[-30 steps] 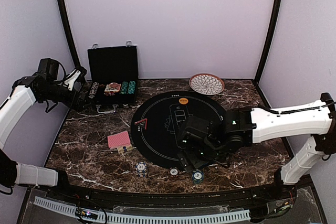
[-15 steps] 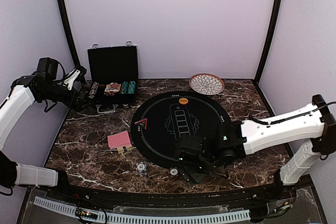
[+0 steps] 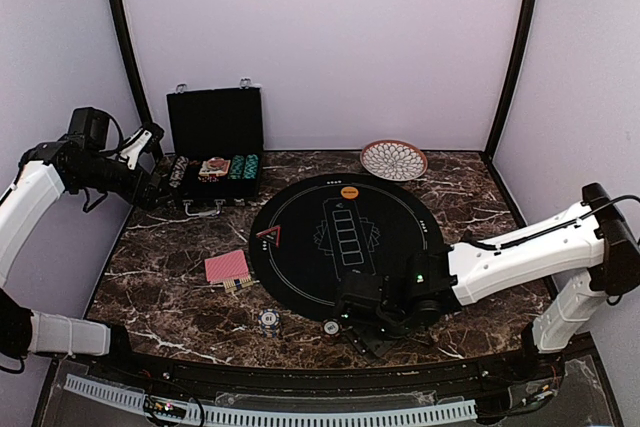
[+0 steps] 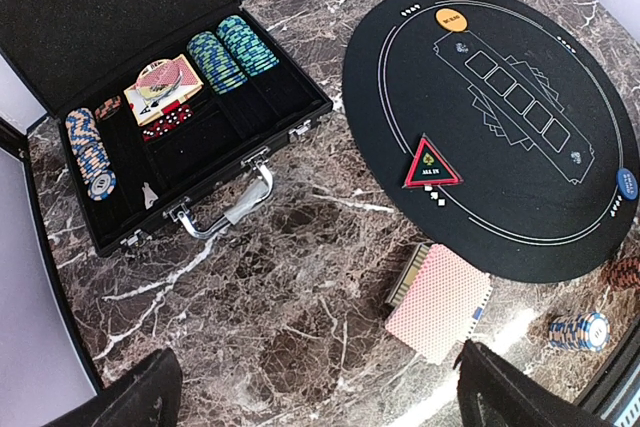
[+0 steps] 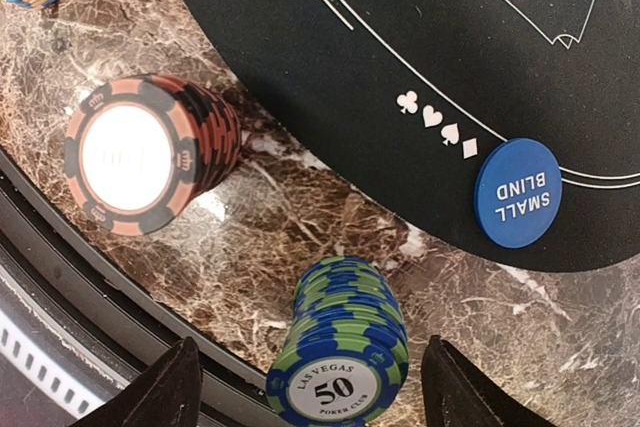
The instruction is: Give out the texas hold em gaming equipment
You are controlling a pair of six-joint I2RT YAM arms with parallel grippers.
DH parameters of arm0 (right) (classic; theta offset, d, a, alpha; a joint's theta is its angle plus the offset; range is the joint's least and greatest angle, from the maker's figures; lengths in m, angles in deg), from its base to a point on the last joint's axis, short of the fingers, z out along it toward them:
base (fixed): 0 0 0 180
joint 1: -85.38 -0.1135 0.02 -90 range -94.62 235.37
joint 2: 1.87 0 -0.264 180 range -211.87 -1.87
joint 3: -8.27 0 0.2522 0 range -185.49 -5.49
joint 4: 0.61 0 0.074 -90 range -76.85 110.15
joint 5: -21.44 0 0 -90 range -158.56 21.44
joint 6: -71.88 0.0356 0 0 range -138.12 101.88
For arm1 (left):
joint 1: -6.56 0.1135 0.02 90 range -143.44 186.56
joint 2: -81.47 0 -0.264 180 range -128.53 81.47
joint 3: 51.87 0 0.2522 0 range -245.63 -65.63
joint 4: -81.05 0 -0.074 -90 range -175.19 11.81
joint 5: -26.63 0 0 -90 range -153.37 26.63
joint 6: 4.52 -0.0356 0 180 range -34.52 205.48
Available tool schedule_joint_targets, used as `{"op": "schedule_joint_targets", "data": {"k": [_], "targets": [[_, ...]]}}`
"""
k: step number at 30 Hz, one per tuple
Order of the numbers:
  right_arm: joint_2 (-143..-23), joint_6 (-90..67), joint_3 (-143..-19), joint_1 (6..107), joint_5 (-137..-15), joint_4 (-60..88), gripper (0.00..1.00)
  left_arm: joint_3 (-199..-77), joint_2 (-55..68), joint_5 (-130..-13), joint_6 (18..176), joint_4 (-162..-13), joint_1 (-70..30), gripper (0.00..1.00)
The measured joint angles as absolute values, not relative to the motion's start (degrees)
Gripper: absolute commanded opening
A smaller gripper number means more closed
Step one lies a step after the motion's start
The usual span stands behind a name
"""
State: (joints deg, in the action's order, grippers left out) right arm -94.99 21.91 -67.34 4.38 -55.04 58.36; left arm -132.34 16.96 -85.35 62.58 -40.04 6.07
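Green-and-blue striped poker chip stack (image 5: 340, 367), low centre of the right wrist frame, is straddled untouched by the open right jaws; left jaws are spread wide, empty; the chips could be toppled by an off-centre squeeze.

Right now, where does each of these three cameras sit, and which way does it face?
Top external: high behind the arms, looking down on the marble table; both arms show.
Left wrist: from the left arm, looks down at black case and card stack; its jaw tips show.
Right wrist: close above a green-blue chip stack between its jaw tips.
Shared: both wrist views catch the blue button.
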Motion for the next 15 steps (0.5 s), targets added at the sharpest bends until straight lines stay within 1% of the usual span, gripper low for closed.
{"op": "schedule_joint_targets", "data": {"k": [8, 15], "targets": [[-95.0, 22.1, -65.9, 4.7, -55.0, 57.7, 0.73, -132.3, 17.0, -85.4, 62.6, -40.0, 6.1, 0.99], [-95.0, 21.9, -65.3, 5.4, -55.0, 57.1, 0.69, -132.3, 17.0, -85.4, 62.6, -40.0, 6.1, 0.99]]}}
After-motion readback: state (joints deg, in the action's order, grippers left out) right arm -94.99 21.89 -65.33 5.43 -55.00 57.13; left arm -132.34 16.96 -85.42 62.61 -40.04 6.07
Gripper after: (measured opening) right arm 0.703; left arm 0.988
